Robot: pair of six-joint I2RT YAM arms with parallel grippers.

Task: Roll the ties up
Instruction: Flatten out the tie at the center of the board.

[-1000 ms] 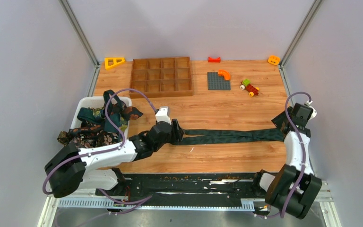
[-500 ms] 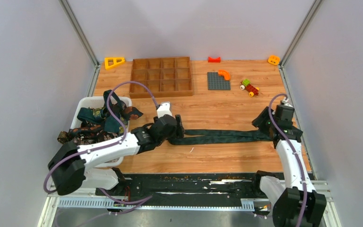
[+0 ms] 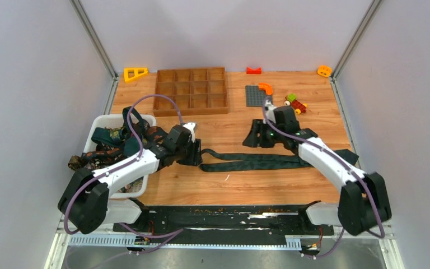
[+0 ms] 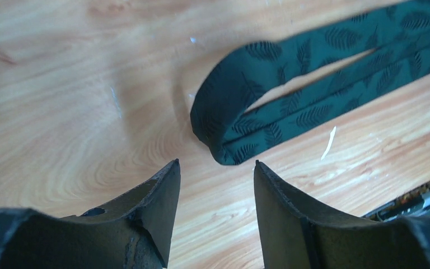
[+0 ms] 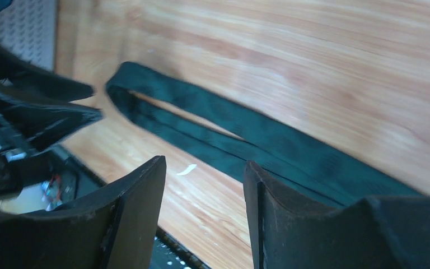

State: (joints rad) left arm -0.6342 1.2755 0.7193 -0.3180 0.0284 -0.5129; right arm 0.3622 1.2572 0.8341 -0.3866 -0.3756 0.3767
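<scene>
A dark green tie with a leaf print lies folded double on the wooden table, its fold at the left. My left gripper stands open just left of that fold, nothing between its fingers. My right gripper hovers open over the table just behind the tie's middle, empty; the tie runs past below it. More ties, teal and brown patterned, lie heaped in a white bin at the left.
At the back stand a wooden compartment tray, a yellow triangle, a grey baseplate with an orange curved piece, a toy car, and red and orange pieces. A white scrap lies near the tie.
My left gripper has let go of the tie's fold and drawn back to the left. My right arm has swung from the tie's right end to behind its middle.
</scene>
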